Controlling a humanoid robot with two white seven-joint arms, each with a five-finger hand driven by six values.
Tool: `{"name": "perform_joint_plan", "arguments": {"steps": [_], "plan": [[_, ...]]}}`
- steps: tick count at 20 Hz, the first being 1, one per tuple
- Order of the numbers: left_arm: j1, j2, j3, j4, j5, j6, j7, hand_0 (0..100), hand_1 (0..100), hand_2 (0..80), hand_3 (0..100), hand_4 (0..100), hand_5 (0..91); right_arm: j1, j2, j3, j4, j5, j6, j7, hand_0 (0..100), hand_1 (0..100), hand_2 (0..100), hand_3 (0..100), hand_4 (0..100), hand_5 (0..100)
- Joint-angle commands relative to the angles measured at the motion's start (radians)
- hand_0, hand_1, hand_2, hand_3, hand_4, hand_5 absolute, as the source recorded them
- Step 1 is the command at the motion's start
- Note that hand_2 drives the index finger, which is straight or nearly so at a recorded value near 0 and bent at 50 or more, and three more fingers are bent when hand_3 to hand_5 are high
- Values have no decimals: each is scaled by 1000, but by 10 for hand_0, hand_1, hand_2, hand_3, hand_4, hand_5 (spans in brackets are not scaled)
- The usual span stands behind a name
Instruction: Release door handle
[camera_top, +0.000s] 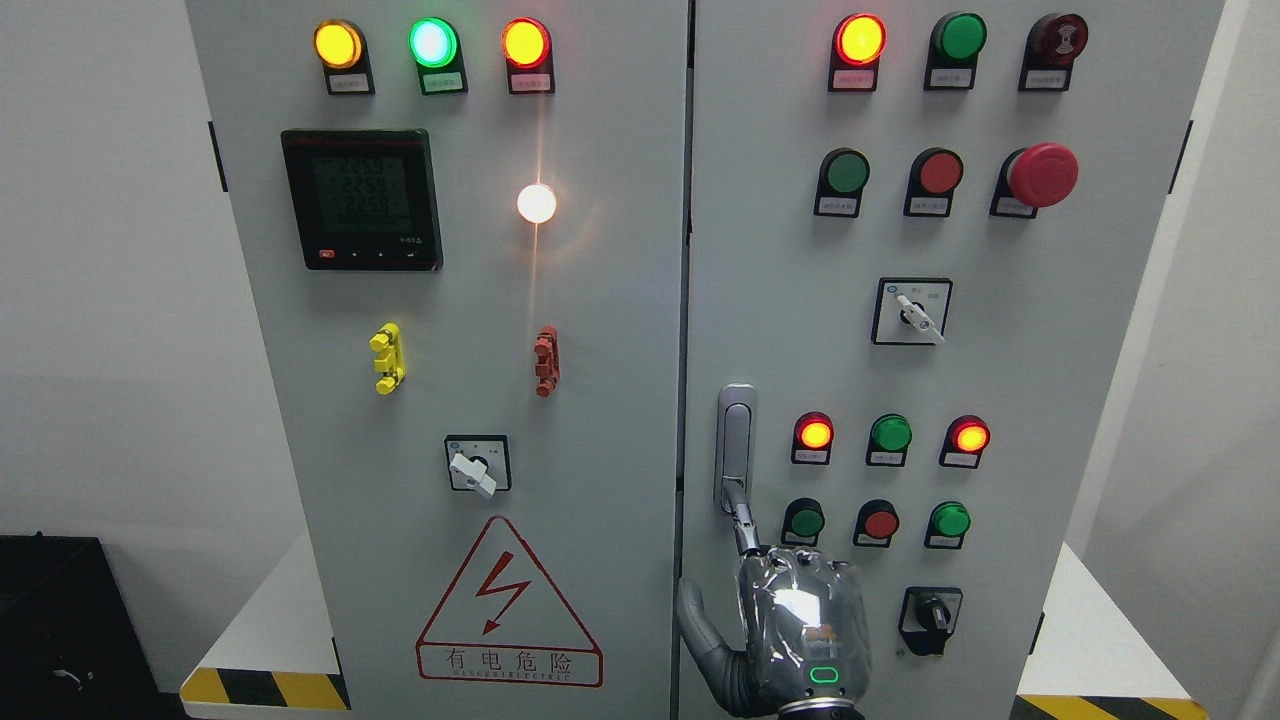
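Grey cabinet doors fill the view; vertical door handle (736, 445) sits directly above the right robot hand (790, 620), one extended finger seemingly touching its lower end, nothing gripped.

Shiny silver hand (800, 625), grey fingers (742, 520)

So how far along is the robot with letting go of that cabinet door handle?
Done: the cabinet doors look closed, flush at the seam. In hand: the right hand sits just below the door handle, one finger reaching its lower end, the rest apparently off it. Left: lifting that finger clear and drawing the hand away. The left hand is out of view.
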Motion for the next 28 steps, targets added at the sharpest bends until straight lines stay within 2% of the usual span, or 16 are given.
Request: {"name": "perform_joint_plan", "arguments": {"steps": [1,28], "plan": [[17,0,0,0,0,0,0,120,556,0,0,0,0,0,0,-6,8,-1,0,5,516,171,0,930,926,964],[17,0,0,0,-1,0,0,120,556,0,0,0,0,8,2,-6,25,-4,0,9,520,176,0,995,961,995]]}}
